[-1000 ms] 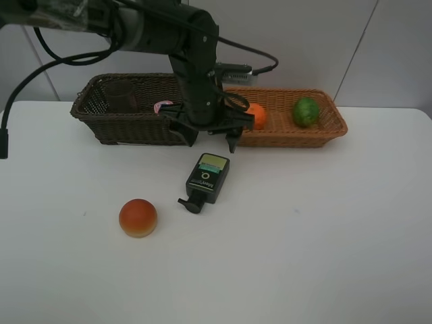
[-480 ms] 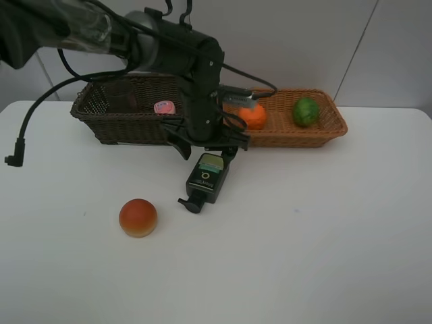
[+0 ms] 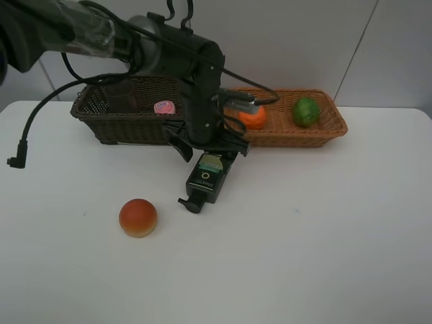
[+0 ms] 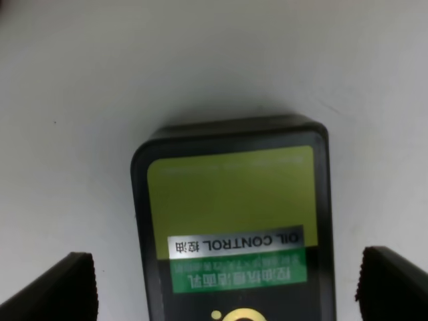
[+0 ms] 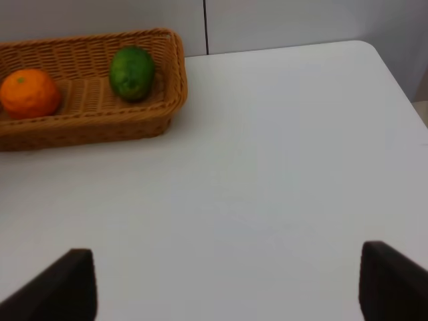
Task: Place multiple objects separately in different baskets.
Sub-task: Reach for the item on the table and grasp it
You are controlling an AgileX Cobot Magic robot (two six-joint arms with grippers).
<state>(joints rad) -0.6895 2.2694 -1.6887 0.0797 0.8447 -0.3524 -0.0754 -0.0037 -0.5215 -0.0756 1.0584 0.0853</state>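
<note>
Exterior high view: the left gripper (image 3: 207, 150) has dropped from its spot in front of the two baskets a second ago and now hangs low over the base end of the dark green pump bottle (image 3: 208, 177), which lies flat on the white table (image 3: 324, 236) with its pump head pointing away from the baskets. The bottle has not moved in that time. In the left wrist view the fingertips (image 4: 60, 287) stand wide apart on either side of the bottle's green label, with clear table between each tip and the bottle; the jaws are spread and hold nothing.

The descent suggests the bottle is the next item to be picked up. Already sorted are the translucent purple cup (image 3: 121, 98) and the pink tube bottle (image 3: 163, 107) in the dark brown basket (image 3: 128, 128), and the orange (image 3: 254, 117) and green lime-like fruit (image 3: 306, 111) in the light orange-tan basket (image 3: 297, 137). The orange-red bun (image 3: 138, 217) waits on the table, well apart from the bottle.

The right gripper (image 5: 227, 281) appears only in its own wrist view, its jaws spread and empty above bare table. By that count, four of six items are placed and two remain.
</note>
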